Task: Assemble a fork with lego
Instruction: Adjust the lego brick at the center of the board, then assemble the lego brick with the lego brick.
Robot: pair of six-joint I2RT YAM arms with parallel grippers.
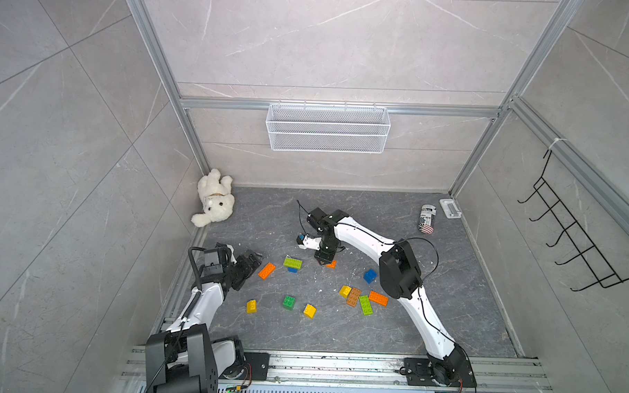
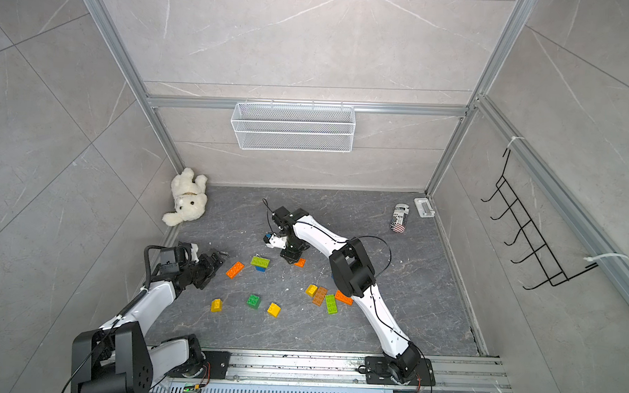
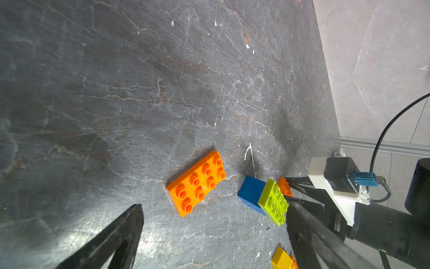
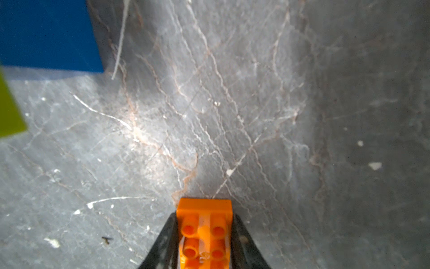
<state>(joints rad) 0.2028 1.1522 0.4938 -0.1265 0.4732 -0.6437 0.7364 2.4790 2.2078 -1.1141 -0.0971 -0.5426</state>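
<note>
Right fingers are clamped tight on a small orange brick — pinched from both sides, studs showing, low over the surface near its middle. Left fingers are spread wide, holding nothing, down by the left edge. An orange oblong brick lies flat just ahead of them. Past that, a lime brick sits on top of a blue brick. The rest of the lego lies loose — a yellow, brown, lime and orange cluster right of the middle, and a green square brick toward the front edge, with yellow sloped bricks on either side.
</note>
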